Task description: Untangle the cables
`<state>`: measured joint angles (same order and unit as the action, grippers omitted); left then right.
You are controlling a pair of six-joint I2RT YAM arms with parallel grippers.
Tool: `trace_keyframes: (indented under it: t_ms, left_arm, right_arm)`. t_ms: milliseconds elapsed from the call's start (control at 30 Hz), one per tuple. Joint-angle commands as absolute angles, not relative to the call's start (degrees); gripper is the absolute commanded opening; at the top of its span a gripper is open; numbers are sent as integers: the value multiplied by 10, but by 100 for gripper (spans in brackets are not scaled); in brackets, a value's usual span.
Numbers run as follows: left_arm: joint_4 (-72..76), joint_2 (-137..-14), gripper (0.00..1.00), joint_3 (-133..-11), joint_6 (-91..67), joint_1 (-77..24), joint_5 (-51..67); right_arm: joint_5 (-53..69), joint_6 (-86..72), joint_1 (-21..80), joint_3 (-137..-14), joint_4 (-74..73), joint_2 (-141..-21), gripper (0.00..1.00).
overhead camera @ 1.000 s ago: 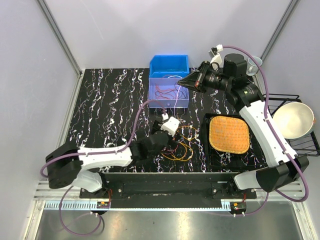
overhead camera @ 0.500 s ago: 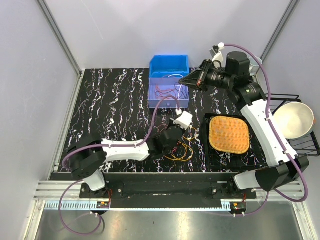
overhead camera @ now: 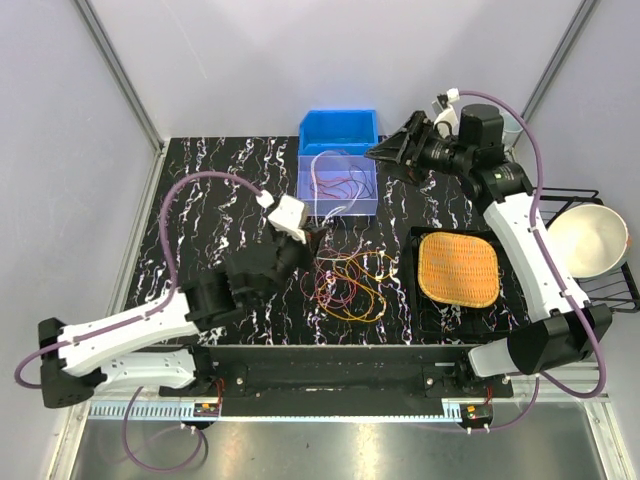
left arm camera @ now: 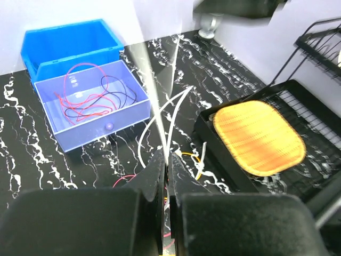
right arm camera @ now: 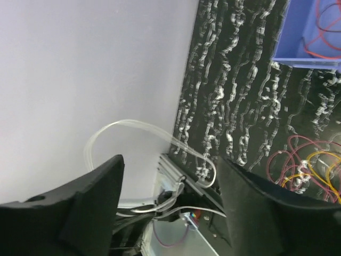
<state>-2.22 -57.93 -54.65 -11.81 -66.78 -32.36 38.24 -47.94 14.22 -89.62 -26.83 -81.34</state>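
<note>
In the lower left of the top view the left arm has swung back from the tangle. The left gripper [overhead camera: 303, 238] went into the heap with its jaws apart a second ago. Now it sits left of the heap with its jaws pressed together, and the left wrist view shows them pinching a pale cable [left arm camera: 169, 106] that rises in a blurred streak toward the top of the frame.

The cables [overhead camera: 350, 285] lie on the marbled tabletop at lower centre. Their red, yellow and orange loops still cover about the same patch as before, so the pull seems to be lifting a strand out rather than spreading the knot.

Above them the clear box [overhead camera: 340, 207] holds a few red and dark strands, with the blue bin [overhead camera: 338, 122] behind it.

At upper right the right gripper [overhead camera: 400, 150] was clamped shut near the box rim until half a second ago. Its fingers now stand wide apart, and the right wrist view shows a pale loop [right arm camera: 133, 123] hanging loose between them. I cannot tell whether it is the same strand the left holds. If it is, the hand-off is done and one strand is close to separated
</note>
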Motion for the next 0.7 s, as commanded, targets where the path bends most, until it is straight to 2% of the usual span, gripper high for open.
trace_keyframes:
  t_ms: [0, 100, 267, 333, 667]
  left_arm:
    - [-128, -563, 0, -612, -131, -656, -287]
    - [-169, -574, 0, -654, -125, -624, -273]
    - [-214, -633, 0, -728, -147, -522, -151]
    - [-226, -662, 0, -748, -144, -508, -149]
    - [-223, -814, 0, -907, -123, -401, -63]
  right_arm:
    - [334, -448, 142, -864, -279, -791, 79]
    - [304, -439, 142, -832, -282, -775, 80]
    - [269, -432, 142, -754, -279, -740, 80]
    - [252, -429, 142, -725, -272, -716, 80]
    - [214, -429, 143, -497, -127, -627, 80]
